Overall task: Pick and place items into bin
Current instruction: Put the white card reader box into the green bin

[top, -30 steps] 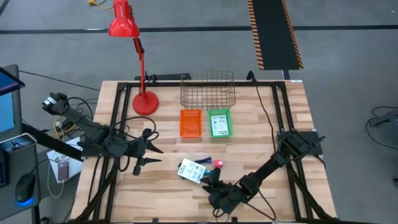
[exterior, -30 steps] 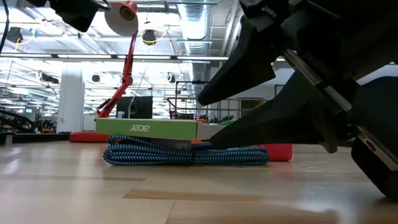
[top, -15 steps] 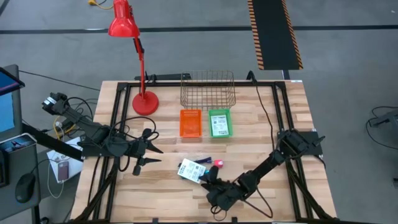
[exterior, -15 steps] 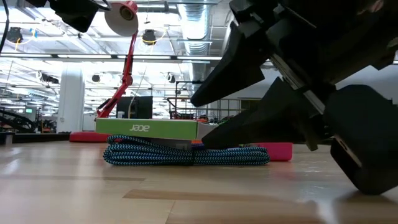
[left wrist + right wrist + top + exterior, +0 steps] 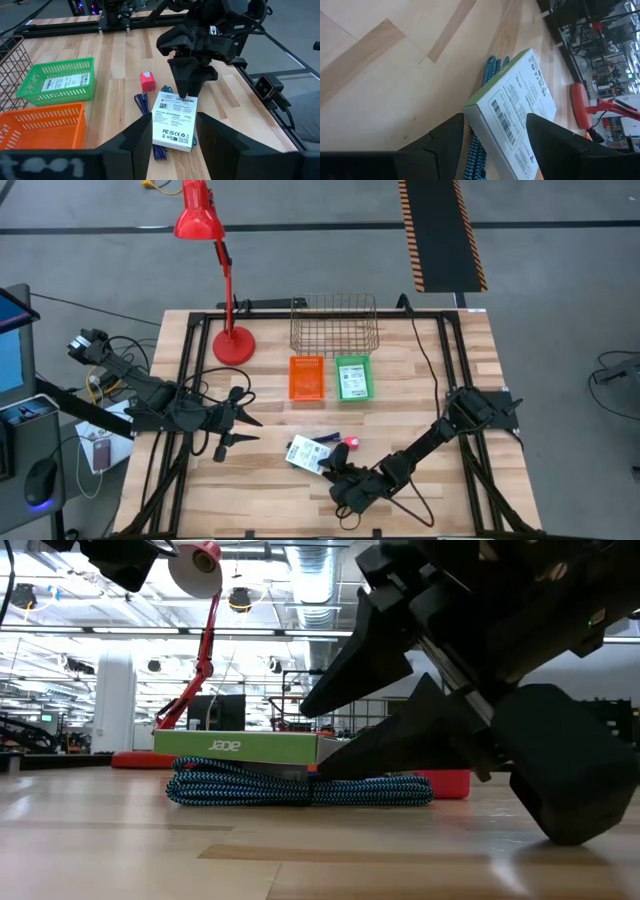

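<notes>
— Where is the right end effector at this moment?

— Low over the wooden surface, near its front edge, with its fingers spread apart. The tips point at the white box with printed labels, and one corner of that box sits in the gap between them in the right wrist view. Nothing is pinched.

— And the box itself?

— It lies flat on a coil of blue braided cable, which rests on the surface. From table height its side is green with lettering. Just beside it is a small red-pink block.

— What about the left end effector?

— It hovers off to the left side of the surface, fingers also spread and empty, aimed toward the box from well apart.

— Anything farther back?

— An orange basket and a green basket stand side by side, the green one holding a labelled card. Behind them is a wire basket, and a red desk lamp stands at the back left.
</notes>
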